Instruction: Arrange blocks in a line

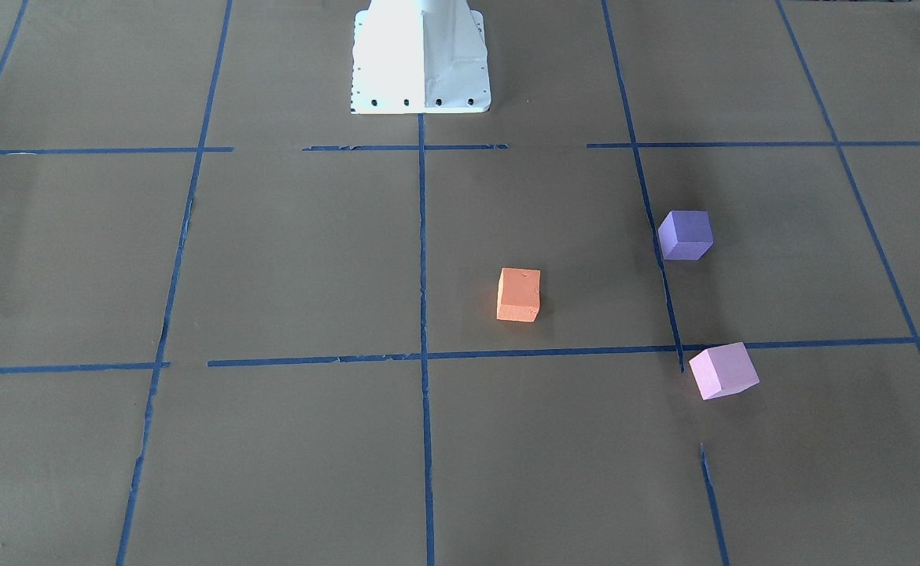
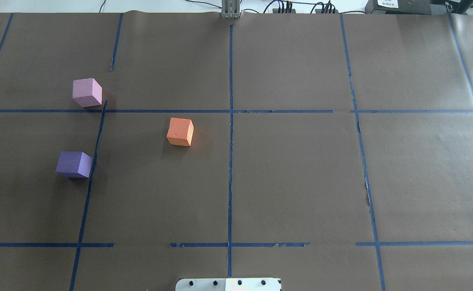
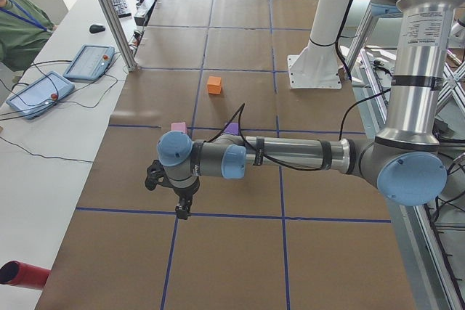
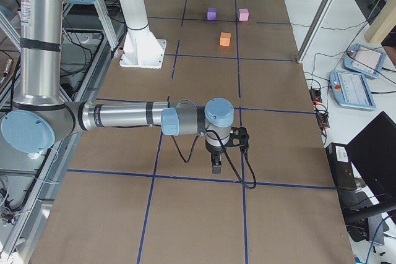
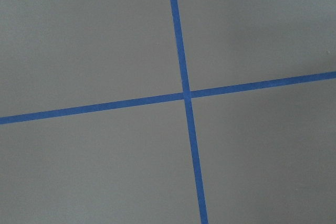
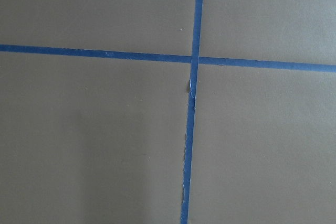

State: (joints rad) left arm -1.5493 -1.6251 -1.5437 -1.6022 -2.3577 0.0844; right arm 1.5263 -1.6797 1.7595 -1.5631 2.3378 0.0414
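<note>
**Tools.**
- Left gripper (image 3: 183,212): points down over a tape crossing near the bench's left end. Seen only from the side, so I cannot tell whether its fingers are spread or pressed together.
- Right gripper (image 4: 215,166): points down over a tape crossing near the right end. Its finger spacing likewise cannot be told.
- Each wrist camera shows only paper and crossed tape.

**Blocks.** All three sit in the left half of the bench, apart from one another and well away from both grippers.
- Orange block (image 2: 180,131): closest to the bench's middle.
- Pink block (image 2: 87,92): toward the operators' edge, just beside a tape corner.
- Purple block (image 2: 74,164): toward the robot's edge, just beside a tape line.

**Surroundings.**
- White pedestal base (image 1: 421,59): at the middle of the robot's edge.
- Teach pendants (image 3: 40,94): on the white side table beyond the operators' edge.
- Seated operator (image 3: 18,27).

**Surface.** Brown paper (image 2: 301,182) gridded with blue tape (image 2: 230,161).
</note>
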